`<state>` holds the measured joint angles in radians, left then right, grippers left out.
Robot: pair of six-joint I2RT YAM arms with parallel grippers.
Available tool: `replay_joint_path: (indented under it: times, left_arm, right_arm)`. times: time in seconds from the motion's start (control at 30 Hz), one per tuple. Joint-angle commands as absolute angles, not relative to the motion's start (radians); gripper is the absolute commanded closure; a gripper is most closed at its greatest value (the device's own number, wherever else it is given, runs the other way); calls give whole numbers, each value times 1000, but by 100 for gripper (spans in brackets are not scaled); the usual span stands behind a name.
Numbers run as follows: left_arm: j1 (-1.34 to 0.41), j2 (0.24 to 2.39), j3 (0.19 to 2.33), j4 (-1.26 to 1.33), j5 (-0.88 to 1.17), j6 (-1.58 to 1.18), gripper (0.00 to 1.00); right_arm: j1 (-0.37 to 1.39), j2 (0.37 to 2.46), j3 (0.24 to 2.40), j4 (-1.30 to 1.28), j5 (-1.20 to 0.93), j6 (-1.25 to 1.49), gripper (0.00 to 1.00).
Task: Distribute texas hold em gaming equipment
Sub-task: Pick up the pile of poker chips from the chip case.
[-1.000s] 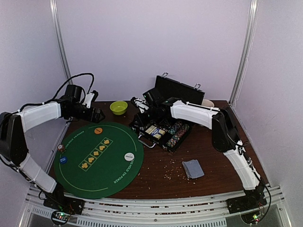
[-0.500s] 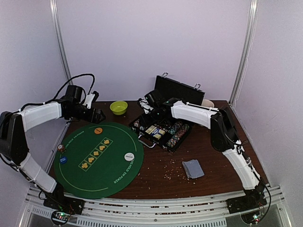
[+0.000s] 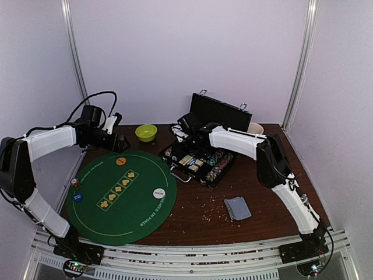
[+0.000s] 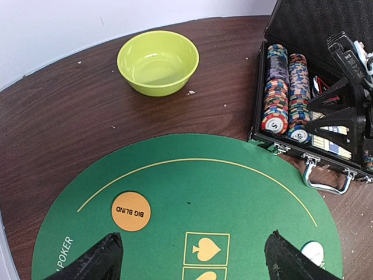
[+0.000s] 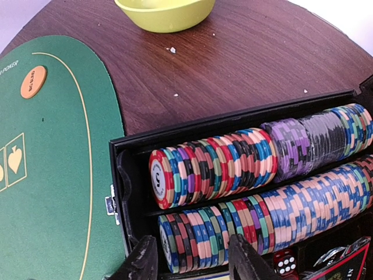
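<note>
Open black case [image 5: 175,133] on worktop [image 3: 274,198]: two rows of poker chips [image 5: 215,163] packed on edge, red die [image 5: 285,261] beside. Right fingers [image 5: 143,262] straddling near row; grasp impossible to tell. Left fingers [image 4: 96,262] released wide over green mat [image 4: 233,198]. Card stack [image 3: 237,207] on bare worktop; dealer disc [image 3: 158,192] on mat.

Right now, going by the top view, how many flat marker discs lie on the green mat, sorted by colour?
Orange disc: 1
White disc: 1
Blue disc: 1
Total: 3, all lying flat on the green mat
</note>
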<state>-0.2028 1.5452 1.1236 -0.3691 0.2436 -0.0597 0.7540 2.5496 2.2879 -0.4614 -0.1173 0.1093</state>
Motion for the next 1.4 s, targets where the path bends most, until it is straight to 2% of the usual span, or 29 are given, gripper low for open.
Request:
replay_joint_path:
  times: [0.0,0.37,0.6,1.2,1.27,1.37]
  left_arm:
    - [-202,1551,1120,-350,255,-45,12]
    - [-202,1551,1120,-350,261,-46,12]
    - [-202,1549,1120,-350,262,-46,12]
    - [-202,1562,1127,-351,280,-45,12]
    - [-201,1565,1127,-350,282,-45,12]
    - [-202,1568,1129,-350,284,-45,12]
  right_arm:
    - [759,2590,2300,-500,-145,115,57]
    - [780,2551,2297,-527,-164,68,62]
    - [781,2537,2303,-522,-98,55,60]
    - [777,2478,2312,-461,-166,68,59]
    - [774,2479,2310,-457,-151,71,57]
    - [770,2493,2309,-453,-114,78,48]
